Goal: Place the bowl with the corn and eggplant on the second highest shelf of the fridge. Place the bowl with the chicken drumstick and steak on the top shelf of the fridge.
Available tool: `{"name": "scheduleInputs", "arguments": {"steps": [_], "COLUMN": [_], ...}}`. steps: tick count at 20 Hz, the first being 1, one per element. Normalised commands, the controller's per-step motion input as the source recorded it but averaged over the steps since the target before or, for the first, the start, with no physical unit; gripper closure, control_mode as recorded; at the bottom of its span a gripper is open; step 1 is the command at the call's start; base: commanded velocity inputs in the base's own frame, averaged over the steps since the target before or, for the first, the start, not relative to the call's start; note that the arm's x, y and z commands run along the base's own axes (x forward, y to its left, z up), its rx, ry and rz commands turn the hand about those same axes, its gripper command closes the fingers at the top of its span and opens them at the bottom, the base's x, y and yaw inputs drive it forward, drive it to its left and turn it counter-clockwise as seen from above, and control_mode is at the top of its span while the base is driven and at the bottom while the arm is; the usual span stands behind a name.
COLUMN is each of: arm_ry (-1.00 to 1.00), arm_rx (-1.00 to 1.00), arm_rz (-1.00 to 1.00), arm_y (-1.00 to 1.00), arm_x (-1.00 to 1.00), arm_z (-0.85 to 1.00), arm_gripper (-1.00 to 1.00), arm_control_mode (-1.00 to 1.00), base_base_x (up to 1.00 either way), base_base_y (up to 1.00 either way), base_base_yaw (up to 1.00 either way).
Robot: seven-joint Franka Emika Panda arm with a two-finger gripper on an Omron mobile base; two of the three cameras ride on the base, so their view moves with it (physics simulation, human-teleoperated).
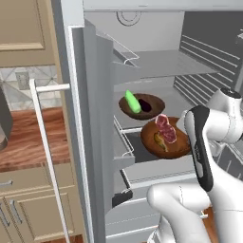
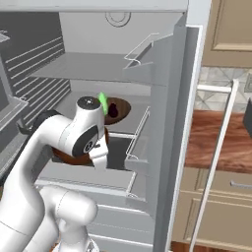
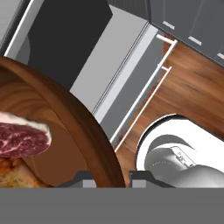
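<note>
We are looking into an open fridge (image 1: 156,52) set among tan kitchen cabinets (image 1: 26,31), with a wooden counter (image 1: 33,137) beside it and the fridge door (image 1: 95,118) swung wide. Inside, pale-grey shelves are stacking up: the top shelf (image 1: 166,64) is sitting bare under the ceiling, and the second shelf (image 1: 182,102) is carrying the corn bowl (image 1: 142,107). In that bowl the green corn (image 1: 132,101) is lying toward the door side and the dark eggplant (image 1: 145,105) just beside it.

We are holding the meat bowl (image 1: 163,137) in the air in front of the shelves, lower than the corn bowl and nearer to us. The steak (image 1: 165,127) is resting on the side of it toward the fridge, with the drumstick (image 1: 159,139) touching it on the near side.

Our gripper (image 3: 113,177) is pinching the meat bowl's rim, the fingertips (image 3: 85,177) nearly together with the wooden edge between them. In the hand view, the steak is lying just inside that rim, with the wooden floor (image 3: 188,92) far below.
</note>
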Motion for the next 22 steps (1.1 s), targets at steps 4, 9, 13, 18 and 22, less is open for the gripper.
{"name": "scheduleInputs", "arguments": {"steps": [4,9,13,18,22], "arm_ry": [0.0,-0.1,-0.26,-0.17,-0.02], "arm_rx": [0.0,0.0,0.0,0.0,0.12], "arm_rz": [0.0,-0.11,-0.14,-0.14,-0.11], "arm_y": [0.0,0.13,0.23,0.32,0.21], "arm_x": [0.0,-0.44,-0.43,-0.07,0.04], "arm_z": [0.0,0.42,0.93,1.0,1.0], "arm_gripper": [1.0,1.0,1.0,1.0,1.0], "arm_control_mode": [1.0,-1.0,-1.0,-1.0,-1.0], "base_base_x": [0.3,-0.03,0.0,0.0,0.0], "base_base_y": [0.23,0.05,0.0,0.0,0.0], "base_base_yaw": [-0.12,-0.02,0.0,0.0,0.0]}}
